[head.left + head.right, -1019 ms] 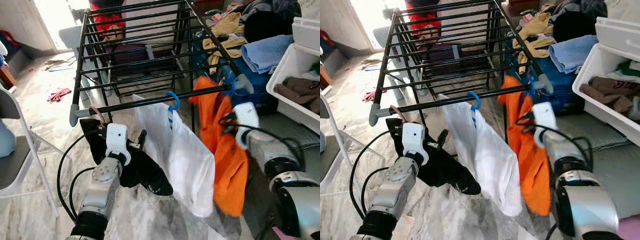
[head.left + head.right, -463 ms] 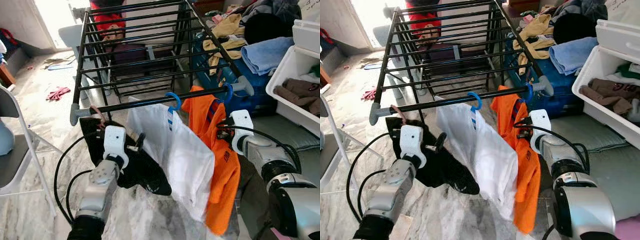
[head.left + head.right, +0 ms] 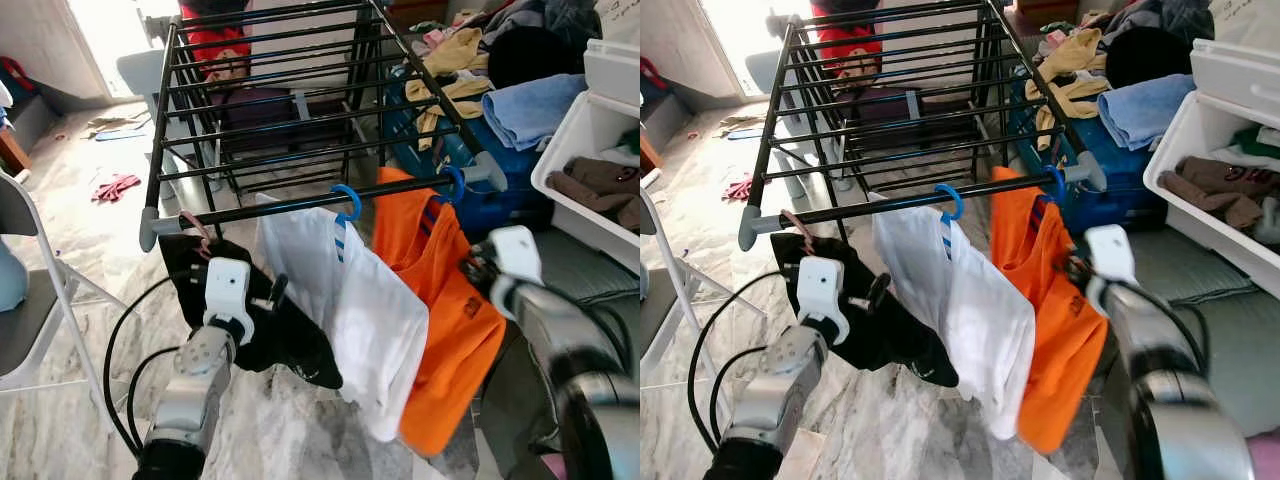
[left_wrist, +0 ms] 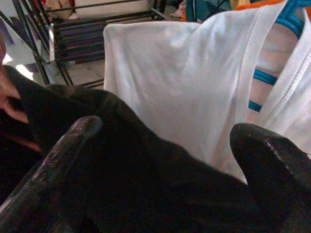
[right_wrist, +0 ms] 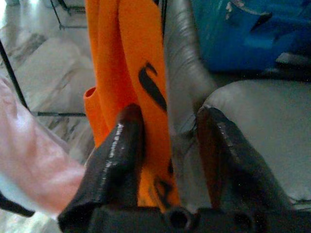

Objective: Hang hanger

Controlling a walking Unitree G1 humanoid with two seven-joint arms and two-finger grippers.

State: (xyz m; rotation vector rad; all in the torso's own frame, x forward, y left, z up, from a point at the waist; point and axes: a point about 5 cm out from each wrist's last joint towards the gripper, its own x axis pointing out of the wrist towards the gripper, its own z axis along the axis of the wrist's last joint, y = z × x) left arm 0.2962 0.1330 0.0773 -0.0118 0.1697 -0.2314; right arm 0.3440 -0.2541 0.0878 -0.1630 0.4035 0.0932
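While rack-hung, blue hanger (image 3: 452,186) bearing orange shirt (image 3: 437,300)

the right tool (image 5: 167,145) is still at the orange shirt (image 3: 440,300).

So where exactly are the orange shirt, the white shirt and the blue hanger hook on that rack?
orange shirt (image 3: 440,330), left eye view, middle of its front.
white shirt (image 3: 350,310), left eye view, middle of the cloth.
blue hanger hook (image 3: 348,200), left eye view, curve over the rail.

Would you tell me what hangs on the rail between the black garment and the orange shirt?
A white shirt on a blue hanger, seen in both eye views.
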